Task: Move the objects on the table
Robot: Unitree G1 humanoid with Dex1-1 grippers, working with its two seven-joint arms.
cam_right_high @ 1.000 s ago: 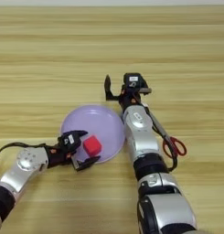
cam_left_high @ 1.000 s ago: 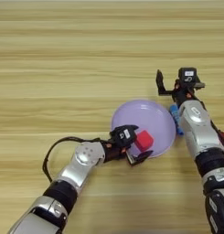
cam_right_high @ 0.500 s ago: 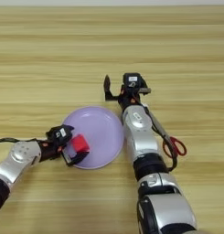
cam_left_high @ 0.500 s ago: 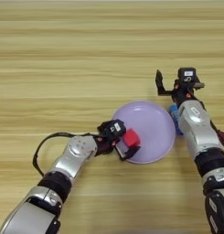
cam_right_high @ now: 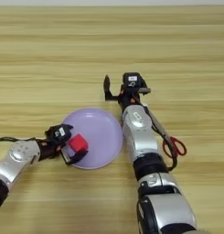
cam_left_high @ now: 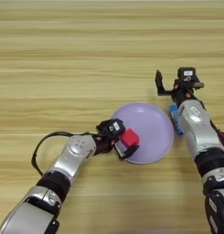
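The lavender plate (cam_left_high: 150,123) lies on the table (cam_left_high: 63,59) at centre right. My left gripper (cam_left_high: 124,143) is open around the red cube (cam_left_high: 130,137), which rests on the plate's near-left rim. The blue tube (cam_left_high: 176,120) lies beside the plate's right rim, partly hidden under my right forearm. My right gripper (cam_left_high: 167,86) stands open and holds nothing, well above the table just beyond the plate's far-right edge. In the right eye view the same cube (cam_right_high: 78,142) and plate (cam_right_high: 99,130) show, while the tube is hidden behind the arm.
Scissors with red handles (cam_right_high: 174,147) lie on the table to the right of my right forearm. A black cable (cam_left_high: 40,148) loops out beside my left forearm. Bare wood stretches across the far and left parts of the table.
My left gripper has moved the red cube a little leftward, from the plate's near middle to its near-left rim. The plate has slid slightly nearer; the tube and right arm have stayed put.
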